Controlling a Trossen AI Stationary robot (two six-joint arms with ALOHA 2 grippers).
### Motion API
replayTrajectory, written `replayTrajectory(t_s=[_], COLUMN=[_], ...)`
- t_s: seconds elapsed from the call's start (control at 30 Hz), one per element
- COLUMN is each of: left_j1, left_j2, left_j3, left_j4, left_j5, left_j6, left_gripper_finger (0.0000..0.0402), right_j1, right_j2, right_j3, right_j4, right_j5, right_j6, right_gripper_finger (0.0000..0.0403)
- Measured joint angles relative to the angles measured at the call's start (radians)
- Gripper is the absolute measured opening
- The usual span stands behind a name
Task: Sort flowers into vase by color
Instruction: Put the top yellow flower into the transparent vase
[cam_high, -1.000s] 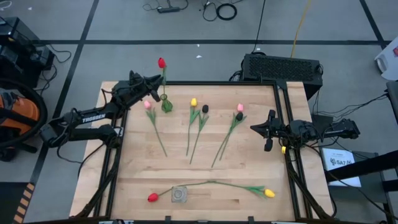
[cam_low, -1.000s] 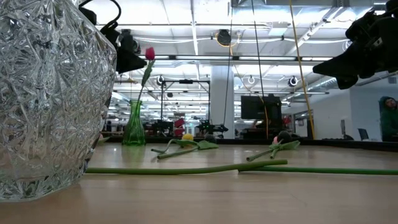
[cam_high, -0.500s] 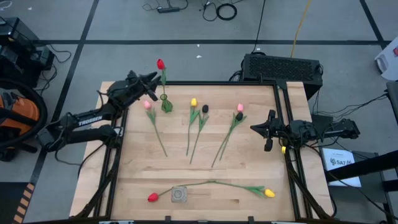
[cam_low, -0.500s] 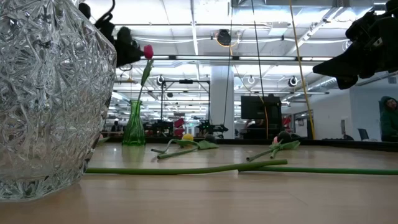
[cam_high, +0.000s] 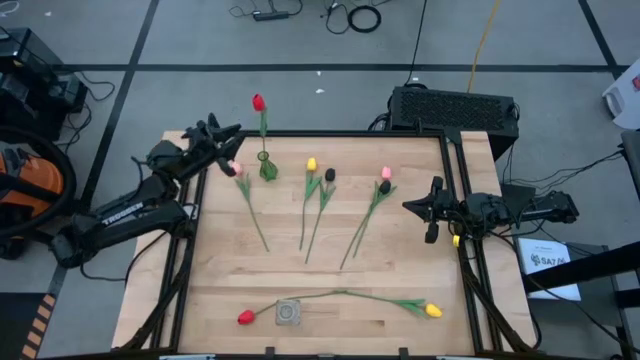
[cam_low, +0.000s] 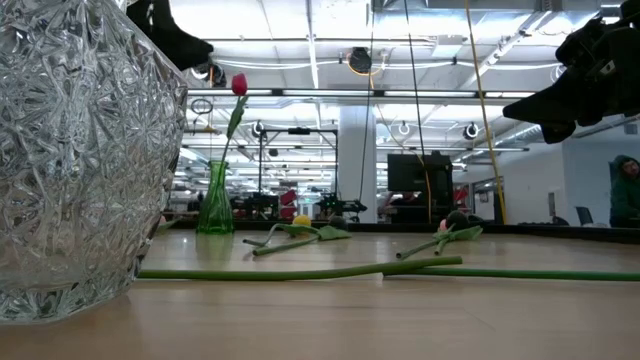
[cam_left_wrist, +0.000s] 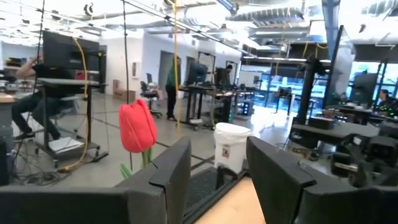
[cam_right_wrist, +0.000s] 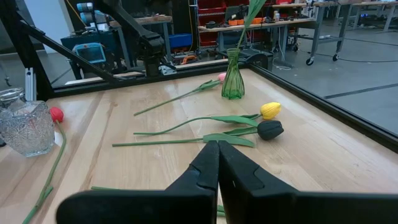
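A red tulip stands with its stem in the small green vase near the table's far edge; its head shows beyond my left fingers. My left gripper hovers open, left of that tulip and above the table. On the wood lie a pink tulip, a yellow and a dark one, and another pink and dark pair. A red and a yellow tulip lie by the clear glass vase. My right gripper waits shut over the right edge.
The cut-glass vase stands at the near edge, with two long stems lying behind it. A black frame rail runs round the table. A black box sits beyond the far right corner. Bare wood shows in the table's middle.
My left gripper has drawn back from the red tulip toward the table's left edge and has risen. The red tulip has stayed upright in the green vase. My right arm has kept still.
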Motion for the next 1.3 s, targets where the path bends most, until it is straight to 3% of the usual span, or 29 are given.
replayTrajectory(t_s=[0.3, 1.03, 1.3], left_j1=[-0.012, -0.018, -0.198], left_j2=[-0.094, -0.098, -0.091], left_j3=[0.000, 0.000, 0.114], left_j4=[-0.151, -0.277, -0.524], left_j5=[0.000, -0.048, -0.144], left_j6=[0.060, 0.080, 0.026], left_gripper_finger=[0.0162, 0.0162, 0.0162], right_j1=[0.000, 0.000, 0.000], right_j2=[0.000, 0.000, 0.000], right_j3=[0.000, 0.000, 0.000], right_j4=[0.000, 0.000, 0.000], right_j5=[0.000, 0.000, 0.000], right_j6=[0.000, 0.000, 0.000], right_gripper_finger=[0.0000, 0.0000, 0.0000])
